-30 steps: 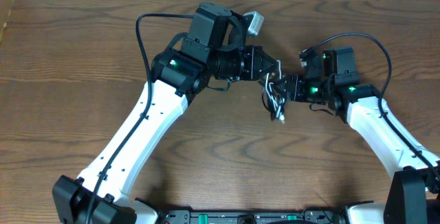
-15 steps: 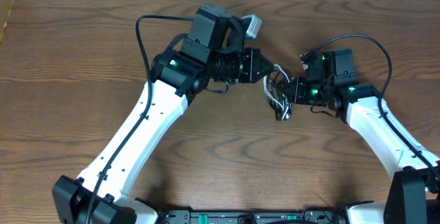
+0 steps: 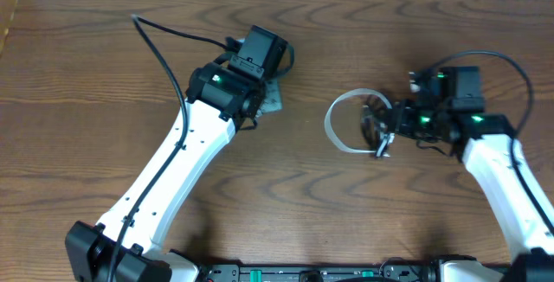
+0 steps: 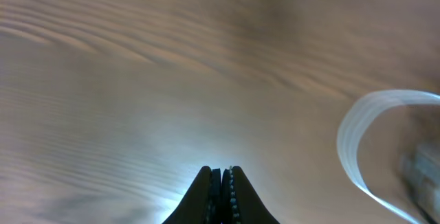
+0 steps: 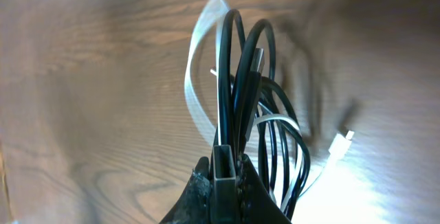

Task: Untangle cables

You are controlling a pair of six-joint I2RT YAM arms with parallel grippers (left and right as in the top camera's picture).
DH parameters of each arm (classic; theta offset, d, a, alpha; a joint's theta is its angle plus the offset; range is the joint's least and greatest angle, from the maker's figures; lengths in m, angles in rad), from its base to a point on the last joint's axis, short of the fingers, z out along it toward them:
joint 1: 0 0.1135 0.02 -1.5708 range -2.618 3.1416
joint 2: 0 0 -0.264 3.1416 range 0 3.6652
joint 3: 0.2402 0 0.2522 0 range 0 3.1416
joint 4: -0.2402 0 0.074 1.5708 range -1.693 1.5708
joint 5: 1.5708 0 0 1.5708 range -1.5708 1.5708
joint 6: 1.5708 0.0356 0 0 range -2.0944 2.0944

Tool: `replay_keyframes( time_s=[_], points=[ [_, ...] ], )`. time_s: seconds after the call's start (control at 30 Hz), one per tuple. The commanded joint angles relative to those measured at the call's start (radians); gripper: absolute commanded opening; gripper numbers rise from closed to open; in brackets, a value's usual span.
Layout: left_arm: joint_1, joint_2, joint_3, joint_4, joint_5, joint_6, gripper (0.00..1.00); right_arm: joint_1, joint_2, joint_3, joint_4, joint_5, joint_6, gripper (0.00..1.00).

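On the right side of the brown wooden table [image 3: 86, 74], the right pincer [image 5: 223, 176] is clamped on the looped thin black cable [image 5: 237, 80], whose coils rise straight out from its fingers. The thin white cable [image 3: 333, 126] arcs out to the left, still tangled among those loops. Well apart, the left pincer [image 4: 223, 183] is clenched on nothing.

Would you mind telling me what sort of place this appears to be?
Probably a robotics test bench: a bare wooden table with a white left arm and right arm over it, the right gripper shut on a tangle of cables.
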Motion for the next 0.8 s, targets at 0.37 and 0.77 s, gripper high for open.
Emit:
replay_keyframes(
  time_s=[0.37, 0.77],
  points=[
    [0.027, 0.007, 0.002, 0.075, 0.436, 0.163, 0.08, -0.076, -0.04, 0.016, -0.077, -0.075, 0.013, 0.01],
    [-0.125, 0.028, -0.026, 0.16, 0.661, 0.457, 0.43, -0.077, -0.04, 0.016, 0.047, -0.222, 0.248, 0.01]
  ],
)
